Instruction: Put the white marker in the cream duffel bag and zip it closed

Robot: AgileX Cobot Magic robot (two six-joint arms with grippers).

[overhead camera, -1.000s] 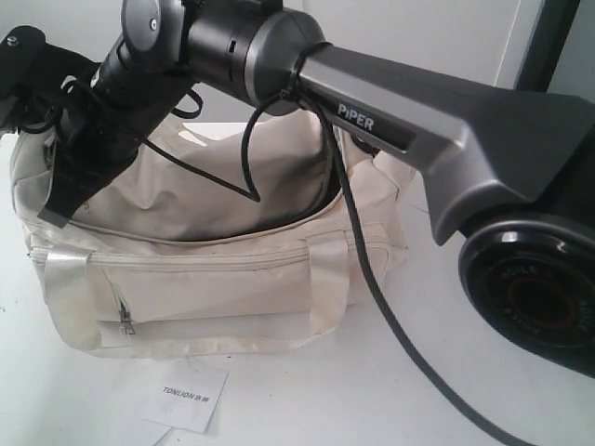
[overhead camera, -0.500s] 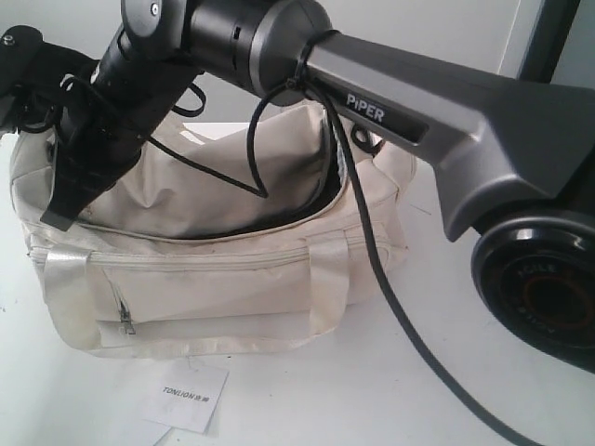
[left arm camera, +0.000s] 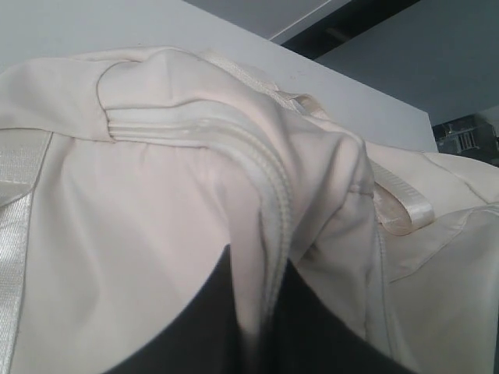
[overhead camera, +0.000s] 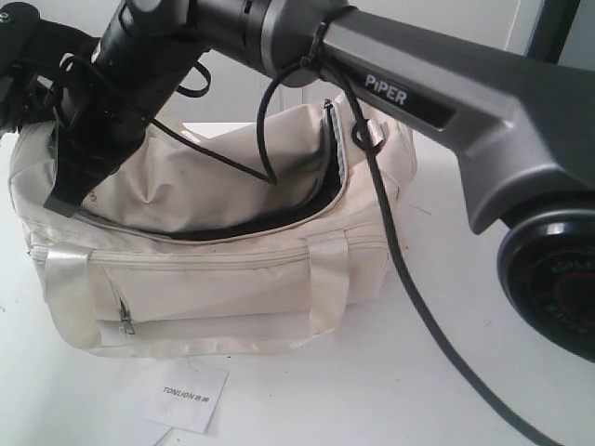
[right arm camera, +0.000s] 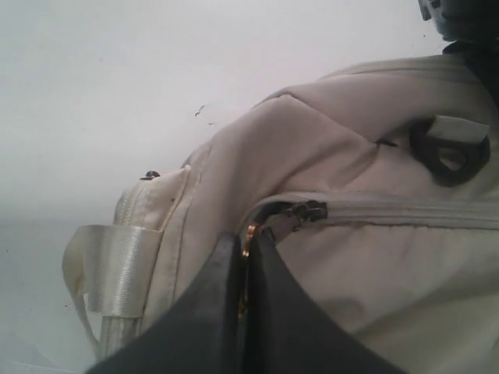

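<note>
- While the cream duffel bag [overhead camera: 214, 279] sits on the table [overhead camera: 390, 372], its top zipper [overhead camera: 333, 149] gapes, dark lining [overhead camera: 270, 218] showing; contents hidden.
- Left end effector [left arm camera: 257, 300] pinches bag fabric.
- Right end effector [right arm camera: 243, 269] clamps the gold zipper pull [right arm camera: 249, 232].

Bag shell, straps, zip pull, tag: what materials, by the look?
bag: matte woven cloth, maybe canvas; soft creases, stitched seams.
straps: glossy webbing, likely nylon; sheen.
pull: probably metal; gold glint, little shows.
tag: white paper or card; flat, printed.
</note>
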